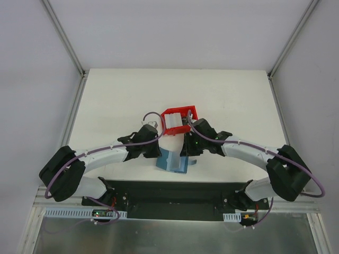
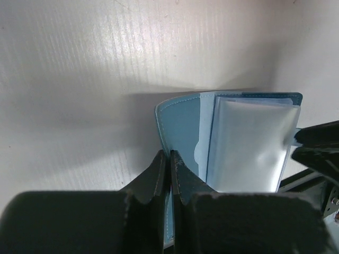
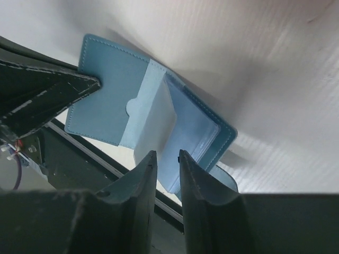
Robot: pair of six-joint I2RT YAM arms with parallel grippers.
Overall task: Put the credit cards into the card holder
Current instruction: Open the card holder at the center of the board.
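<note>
- Nearest the lens, at the bottom of its wrist view, the left gripper (image 2: 169, 159) has its fingers pressed almost together on the teal cover edge of the card holder (image 2: 183, 127), apparently to keep it spread open.
- At the bottom centre of its own view, the right gripper (image 3: 165, 157) is narrowed to a slit on a pale inner pocket leaf, seemingly parting it for loading.
- Seen from overhead, the card holder sits low centre, between both grippers.
- Just above it in that view, the credit cards (image 1: 174, 121) lie in a red bin (image 1: 180, 110), touched by neither gripper.
</note>
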